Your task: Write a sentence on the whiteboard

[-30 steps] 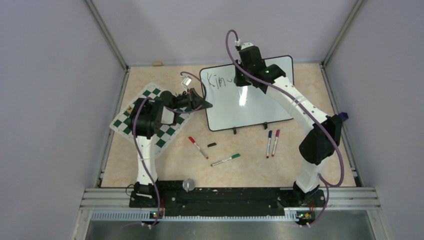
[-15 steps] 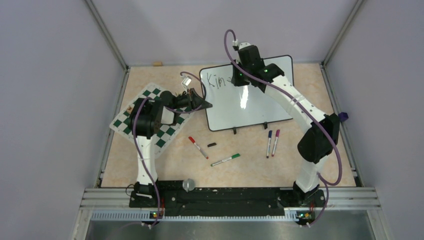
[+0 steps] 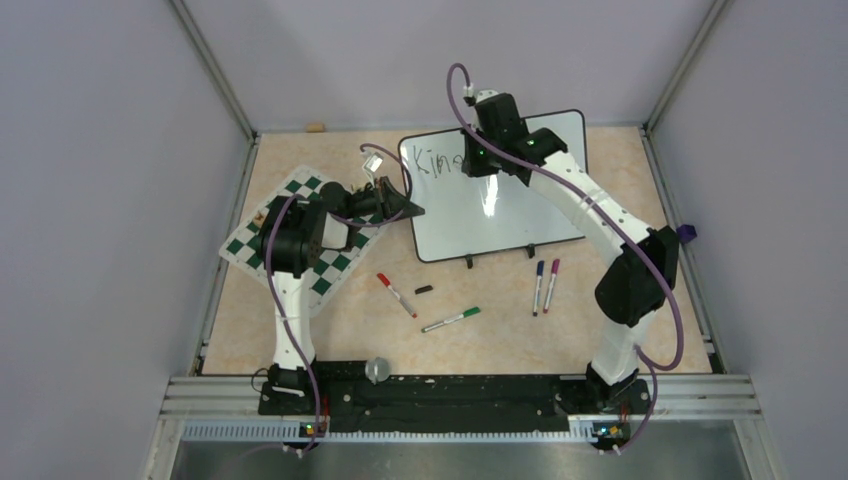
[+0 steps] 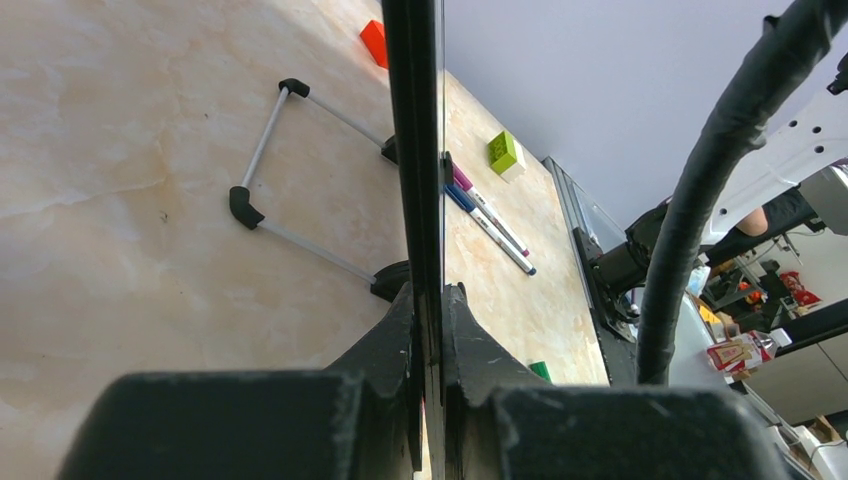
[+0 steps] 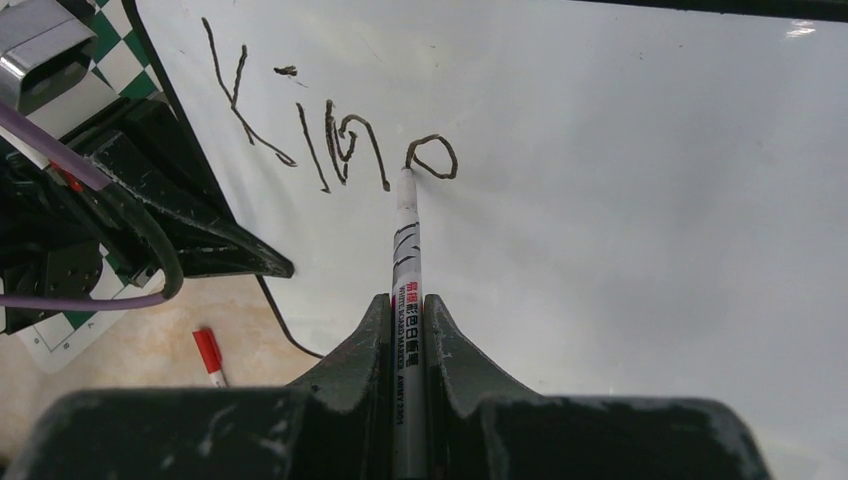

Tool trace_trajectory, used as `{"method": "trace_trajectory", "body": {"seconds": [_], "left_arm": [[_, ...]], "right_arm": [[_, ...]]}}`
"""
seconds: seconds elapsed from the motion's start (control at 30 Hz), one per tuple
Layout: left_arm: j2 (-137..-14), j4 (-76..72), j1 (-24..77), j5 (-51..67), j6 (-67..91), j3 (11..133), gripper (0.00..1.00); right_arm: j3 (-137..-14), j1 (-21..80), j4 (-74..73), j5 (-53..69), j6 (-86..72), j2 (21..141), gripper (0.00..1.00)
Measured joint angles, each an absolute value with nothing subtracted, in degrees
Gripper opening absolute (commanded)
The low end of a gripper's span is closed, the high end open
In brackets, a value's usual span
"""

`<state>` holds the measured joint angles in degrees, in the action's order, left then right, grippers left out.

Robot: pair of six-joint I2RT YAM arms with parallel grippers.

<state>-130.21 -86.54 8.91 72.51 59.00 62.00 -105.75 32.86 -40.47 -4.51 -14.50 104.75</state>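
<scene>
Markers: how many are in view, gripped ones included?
5: writing marker in the right gripper, tip on the whiteboard; red marker, green marker, blue marker and magenta marker loose before it. Arms may hide others.

The top camera hangs high above and behind the arm bases, which stand at the bottom of its frame, and it looks down from far on the whole table (image 3: 330,310). The left wrist camera sits low and very near, looking along the thin edge of the whiteboard (image 4: 415,150) between its own fingers (image 4: 385,350). The right wrist camera looks closely down on the board's white face, along the marker (image 5: 406,270). All three views share the whiteboard. The top and left wrist views also share the blue marker (image 4: 495,235).
</scene>
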Motion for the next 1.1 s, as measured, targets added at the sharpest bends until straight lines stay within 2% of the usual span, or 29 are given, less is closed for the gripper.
{"method": "trace_trajectory", "body": {"seconds": [0.73,0.77,0.87,1.1], "left_arm": [[-129.78,-86.52,8.84,72.2,58.48,61.36,0.0],[-129.78,-86.52,8.84,72.2,58.46,61.34,0.02],[-129.69,-86.56,8.84,72.23,58.33,61.23,0.16],[-129.47,-87.44,8.95,74.22,55.24,60.55,0.27]], "right_arm": [[-103.48,33.17,-42.87,-7.25,-14.57,103.22,0.0],[-103.46,33.15,-42.85,-7.38,-14.57,103.13,0.0],[-102.67,33.15,-42.17,-7.46,-14.57,102.45,0.0],[-99.98,33.15,-39.62,-6.94,-14.57,98.59,0.0]]}}
